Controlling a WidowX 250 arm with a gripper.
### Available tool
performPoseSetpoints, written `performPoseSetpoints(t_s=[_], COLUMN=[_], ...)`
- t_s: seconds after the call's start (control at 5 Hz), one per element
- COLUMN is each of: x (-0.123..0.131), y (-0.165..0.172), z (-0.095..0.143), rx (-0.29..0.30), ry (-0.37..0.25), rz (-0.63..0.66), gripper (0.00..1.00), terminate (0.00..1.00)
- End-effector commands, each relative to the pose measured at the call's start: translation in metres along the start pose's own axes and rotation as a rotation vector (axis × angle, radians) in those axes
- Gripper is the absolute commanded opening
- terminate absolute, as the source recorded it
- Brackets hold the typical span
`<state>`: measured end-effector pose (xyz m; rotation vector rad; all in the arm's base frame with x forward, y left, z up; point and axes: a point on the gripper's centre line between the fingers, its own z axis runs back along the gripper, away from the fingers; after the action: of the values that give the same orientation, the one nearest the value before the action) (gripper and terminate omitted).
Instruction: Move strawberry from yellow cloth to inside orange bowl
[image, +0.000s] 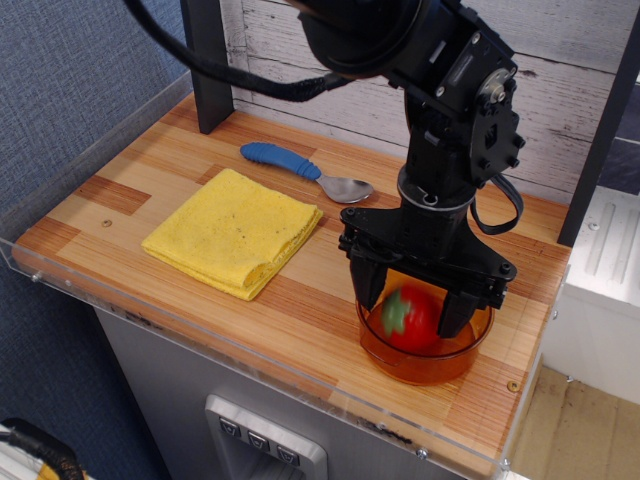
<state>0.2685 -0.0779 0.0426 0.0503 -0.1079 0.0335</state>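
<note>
The red strawberry with its green cap lies inside the orange bowl at the front right of the wooden table. My gripper points straight down over the bowl. Its two black fingers stand spread on either side of the strawberry, with small gaps to it, so the gripper is open. The fingertips reach down inside the bowl's rim. The yellow cloth lies folded at the left of the table with nothing on it.
A spoon with a blue handle lies behind the cloth near the back wall. A dark post stands at the back left. A clear plastic lip runs along the table's front and left edges.
</note>
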Motion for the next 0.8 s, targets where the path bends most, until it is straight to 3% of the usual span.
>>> performPoseSetpoints(t_s=[0.0, 0.2, 0.4, 0.6], x=[0.006, 0.002, -0.002, -0.008], y=[-0.001, 0.015, 0.047, 0.089], z=[0.044, 0.066, 0.071, 0.077], rx=[-0.02, -0.007, 0.02, 0.075], ry=[-0.1, -0.116, -0.067, -0.059], rz=[0.015, 0.064, 0.124, 0.206], gripper=[1.0, 1.0, 1.0, 1.0], terminate=[0.0, 0.0, 0.0, 0.0])
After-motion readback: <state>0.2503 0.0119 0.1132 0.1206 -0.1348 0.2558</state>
